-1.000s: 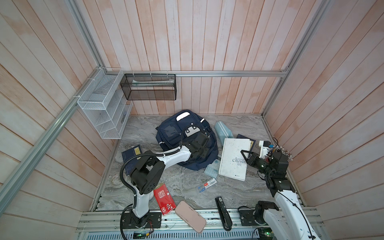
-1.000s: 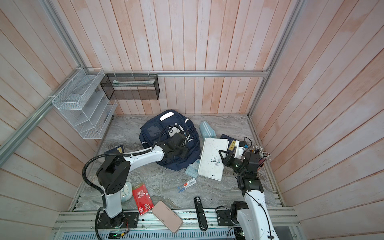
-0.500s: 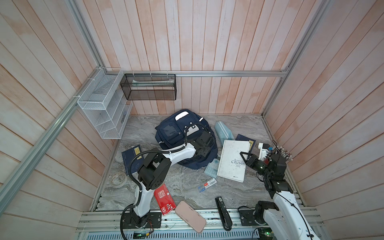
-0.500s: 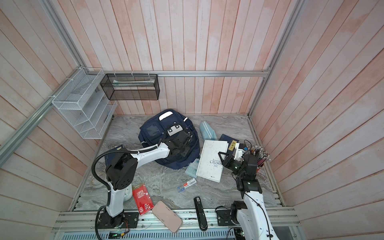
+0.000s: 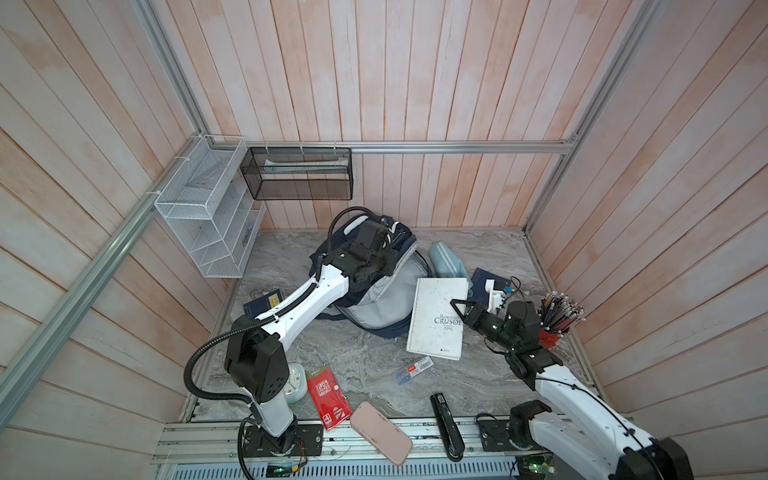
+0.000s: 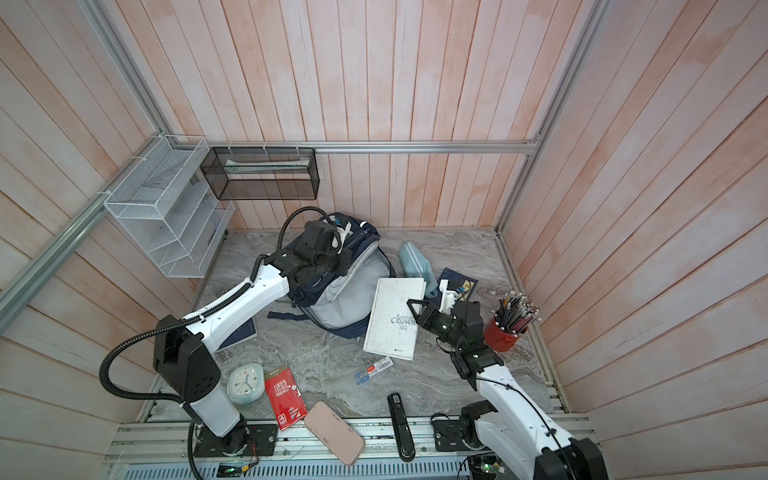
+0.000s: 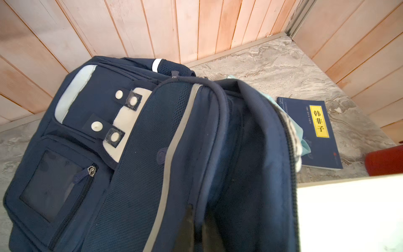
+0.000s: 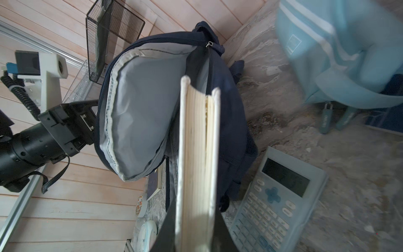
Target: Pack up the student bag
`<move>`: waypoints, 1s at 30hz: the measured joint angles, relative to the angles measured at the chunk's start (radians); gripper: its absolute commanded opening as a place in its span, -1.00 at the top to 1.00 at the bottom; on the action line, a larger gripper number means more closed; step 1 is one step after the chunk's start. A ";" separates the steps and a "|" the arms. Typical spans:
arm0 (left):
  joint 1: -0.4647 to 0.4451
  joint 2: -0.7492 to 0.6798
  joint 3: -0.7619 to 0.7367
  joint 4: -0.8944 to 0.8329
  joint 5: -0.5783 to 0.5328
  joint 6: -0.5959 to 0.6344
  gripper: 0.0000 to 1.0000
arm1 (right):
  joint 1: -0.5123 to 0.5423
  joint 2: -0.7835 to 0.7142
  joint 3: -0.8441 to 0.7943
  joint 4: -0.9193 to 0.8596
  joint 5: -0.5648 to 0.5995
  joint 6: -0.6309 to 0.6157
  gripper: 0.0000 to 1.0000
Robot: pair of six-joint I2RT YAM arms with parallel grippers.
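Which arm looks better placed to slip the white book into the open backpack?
Right: the right gripper grips the white book, facing the open student bag; the left gripper pinches its flap open.

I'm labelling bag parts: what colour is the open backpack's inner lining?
Light grey. The student bag lining shows best in the right wrist view.

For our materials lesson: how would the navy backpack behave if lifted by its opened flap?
Likely floppy: the navy backpack slumps, its grey lining creased. Probably light, since the open compartment looks empty. Soft fabric may sag from a pinch.
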State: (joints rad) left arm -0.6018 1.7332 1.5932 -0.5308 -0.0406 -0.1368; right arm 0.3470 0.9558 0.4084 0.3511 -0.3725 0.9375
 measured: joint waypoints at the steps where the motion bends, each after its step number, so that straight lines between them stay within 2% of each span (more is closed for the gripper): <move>1: 0.005 0.000 0.000 -0.009 0.012 -0.005 1.00 | 0.024 0.053 0.014 0.036 0.025 0.016 1.00; 6: 0.015 0.000 0.007 -0.037 0.071 -0.022 1.00 | 0.105 0.332 0.092 0.231 0.151 0.074 1.00; 15: 0.044 0.001 0.047 -0.061 0.186 -0.067 1.00 | 0.249 0.829 0.358 0.576 0.412 0.123 1.00; 22: 0.057 0.003 0.095 -0.070 0.246 -0.089 1.00 | 0.319 1.138 0.688 0.642 0.588 0.176 1.00; 29: 0.077 0.003 0.094 -0.074 0.296 -0.093 1.00 | 0.386 1.355 0.945 0.600 0.668 0.221 1.00; 30: 0.080 0.003 0.093 -0.073 0.302 -0.094 1.00 | 0.394 1.360 0.962 0.592 0.671 0.214 0.91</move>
State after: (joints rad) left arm -0.5213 1.7359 1.6863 -0.6041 0.2611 -0.2306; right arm 0.7406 2.3157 1.3708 0.9428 0.2985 1.1515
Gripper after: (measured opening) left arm 0.064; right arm 0.180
